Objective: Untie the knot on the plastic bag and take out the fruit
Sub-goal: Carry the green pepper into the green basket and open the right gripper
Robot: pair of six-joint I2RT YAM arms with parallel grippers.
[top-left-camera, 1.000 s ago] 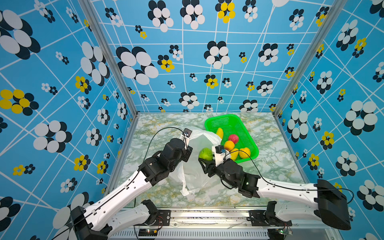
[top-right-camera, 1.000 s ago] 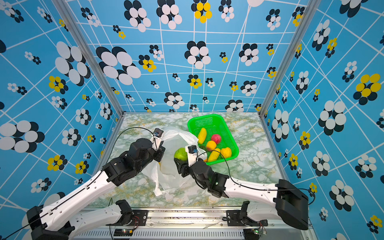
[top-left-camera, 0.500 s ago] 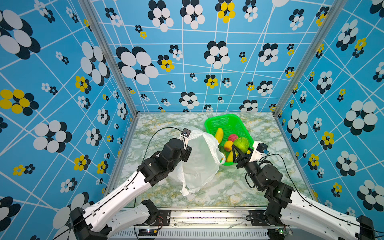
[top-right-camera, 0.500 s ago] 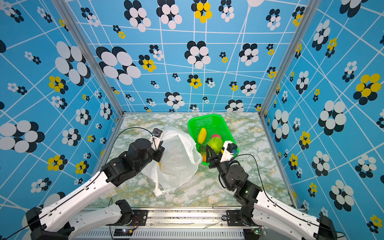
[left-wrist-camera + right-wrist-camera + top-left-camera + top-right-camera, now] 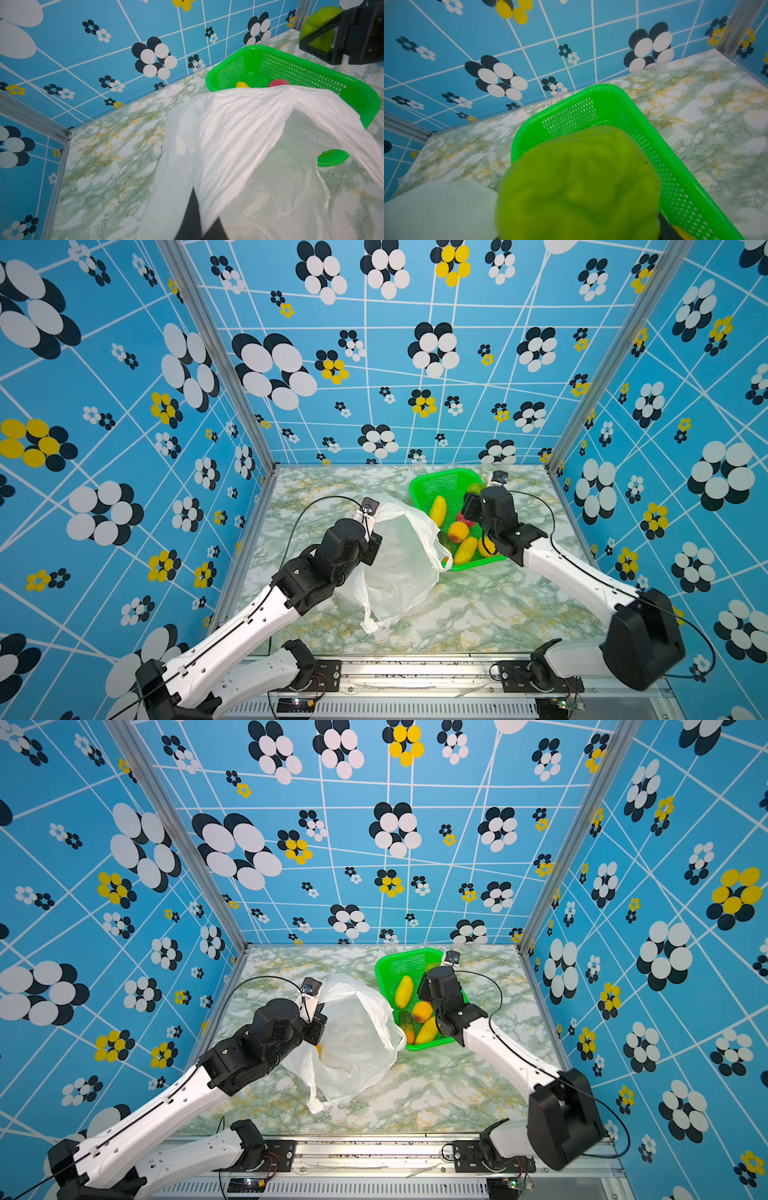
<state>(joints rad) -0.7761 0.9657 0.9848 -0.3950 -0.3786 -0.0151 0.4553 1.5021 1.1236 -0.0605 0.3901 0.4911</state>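
Right wrist view: right tool (image 5: 475, 499) pinches green fruit (image 5: 579, 182) above basket (image 5: 654, 133); left tool (image 5: 371, 549) pinches untied plastic bag (image 5: 399, 556), which may still hold fruit.

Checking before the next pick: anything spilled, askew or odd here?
Nothing spilled or damaged. Only oddity: the thin white plastic bag, pinched up by the left gripper, overlaps the bag-side rim of the green mesh basket in both top views; contact unclear. The right gripper holds a green round fruit over the basket's far end.
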